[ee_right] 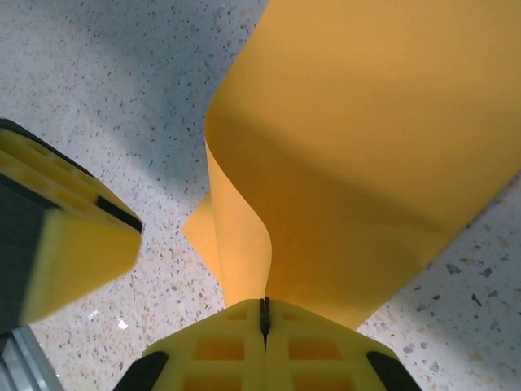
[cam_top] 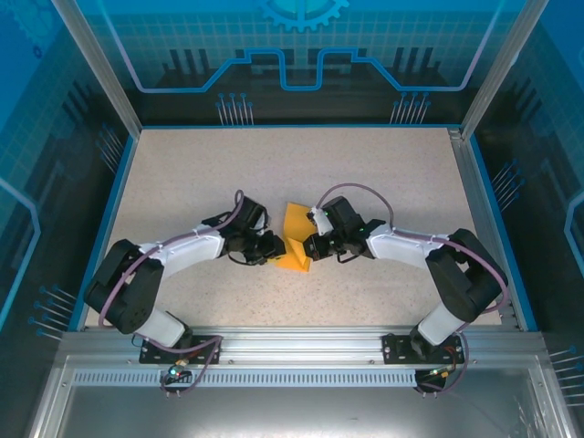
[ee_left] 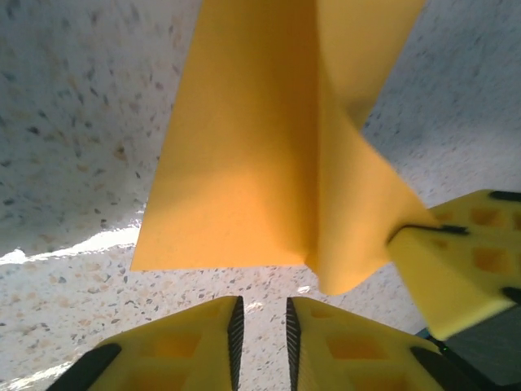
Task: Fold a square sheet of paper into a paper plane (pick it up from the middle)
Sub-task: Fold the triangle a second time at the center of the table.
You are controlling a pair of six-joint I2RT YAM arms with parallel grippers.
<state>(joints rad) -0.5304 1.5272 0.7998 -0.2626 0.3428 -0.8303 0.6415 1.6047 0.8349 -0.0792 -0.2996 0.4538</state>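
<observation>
Paper (ee_left: pixel 244 147) and right tool (ee_left: pixel 419 231) are near the left tool (ee_left: pixel 260 326).

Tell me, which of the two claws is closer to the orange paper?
Right. The right gripper is pinching the paper at its edge. The left gripper sits just short of the sheet, jaws slightly apart and empty.

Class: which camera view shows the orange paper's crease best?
Left wrist: the paper sits close, crease running up its middle. Right wrist shows a curl pinched in the right gripper; top external, a small shape.
</observation>
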